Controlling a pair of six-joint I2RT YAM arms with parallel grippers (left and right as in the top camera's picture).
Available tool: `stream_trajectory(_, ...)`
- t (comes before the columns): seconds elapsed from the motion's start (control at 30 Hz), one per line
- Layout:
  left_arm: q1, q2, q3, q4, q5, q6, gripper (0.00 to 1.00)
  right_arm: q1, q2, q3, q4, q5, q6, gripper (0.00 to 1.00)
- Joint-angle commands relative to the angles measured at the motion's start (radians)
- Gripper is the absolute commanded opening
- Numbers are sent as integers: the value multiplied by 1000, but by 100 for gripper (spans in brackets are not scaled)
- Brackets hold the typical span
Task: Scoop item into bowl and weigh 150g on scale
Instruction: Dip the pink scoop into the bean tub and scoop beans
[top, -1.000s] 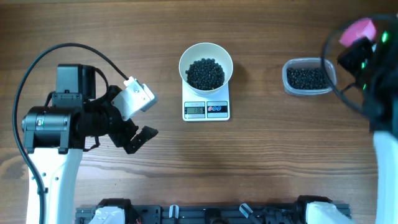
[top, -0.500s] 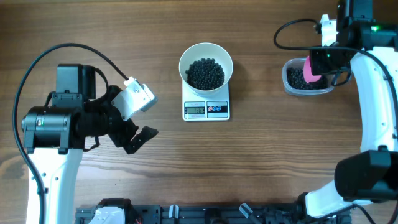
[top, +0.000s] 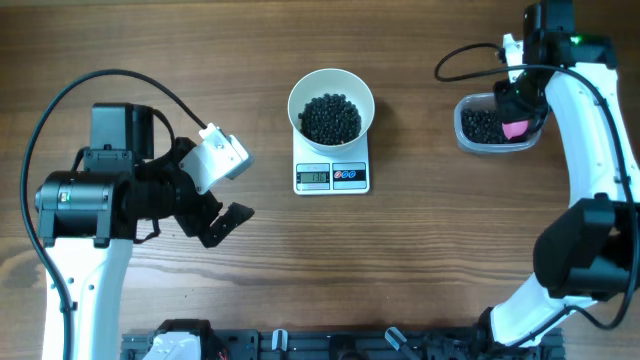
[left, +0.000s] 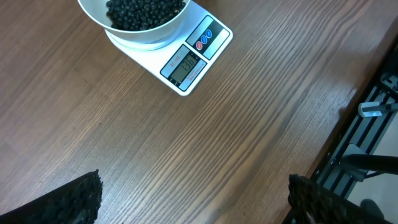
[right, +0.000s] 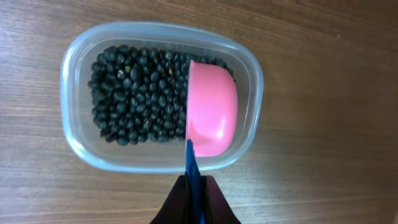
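My right tool (right: 194, 186) is pinched tight on the thin blue handle (right: 192, 160) of the pink scoop (right: 211, 109). The scoop's cup lies in the right end of the clear plastic tub (right: 67, 68), pressed up against the black beans (right: 134, 93) that fill the rest of it. That tub sits on the table (right: 323, 180) at the far right. Well to its left, at the far middle, the white bowl (top: 300, 88) stands on the scale (top: 332, 177) with a heap of the same beans inside. The scale's display and buttons face the near side. My left tool (left: 196, 205) hangs wide open over the table at the left, apart from the scale and gripping nothing.
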Motion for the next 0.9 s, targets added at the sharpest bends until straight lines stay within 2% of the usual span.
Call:
stream_trajectory(0.0,8,-9,16,2,9,16,100,7,51,-6,10,9,-53,5)
stream_trajectory(0.53,8,-9,16,2,9,16,100,-2,67,-6,-14,-357,-148,4)
stream_trajectory(0.87,8,-9,16,2,9,16,100,-120,67,-6,-68,-533,-159,4)
